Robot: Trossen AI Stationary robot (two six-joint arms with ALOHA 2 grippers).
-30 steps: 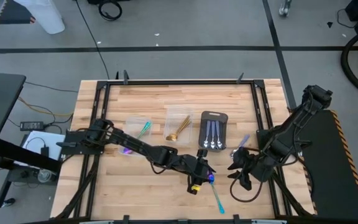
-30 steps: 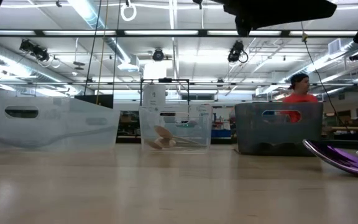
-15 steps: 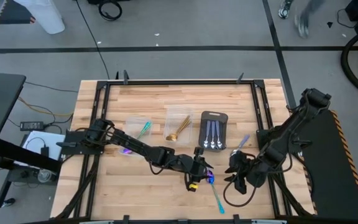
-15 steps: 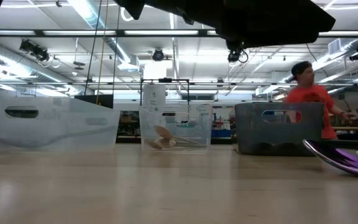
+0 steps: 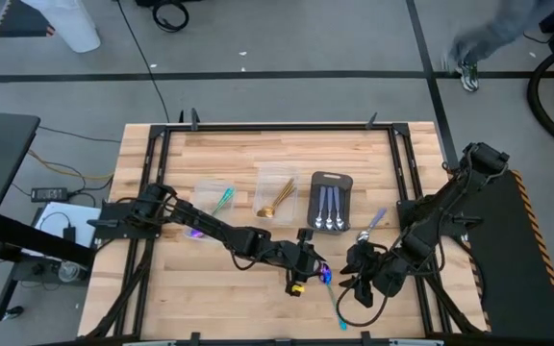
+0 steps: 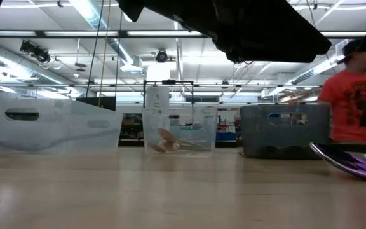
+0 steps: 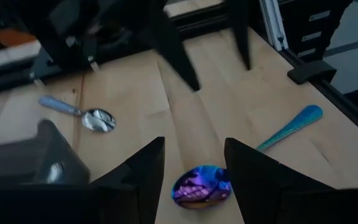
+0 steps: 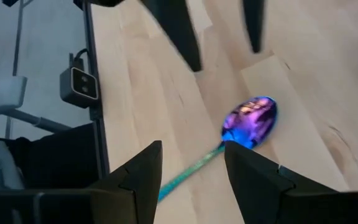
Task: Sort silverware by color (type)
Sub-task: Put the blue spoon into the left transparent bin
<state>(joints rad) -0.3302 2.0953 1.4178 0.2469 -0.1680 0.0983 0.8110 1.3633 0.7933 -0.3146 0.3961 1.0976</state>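
An iridescent purple spoon with a teal handle point(image 5: 333, 293) lies flat on the near bench. A silver spoon point(image 5: 371, 225) lies farther right; others sit sorted beyond.

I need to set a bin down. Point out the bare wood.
Free: the strip between the table's far rail and the tubs, and the near-left corner. Crowded: near-right, where both open claws, left and right, flank the purple spoon.
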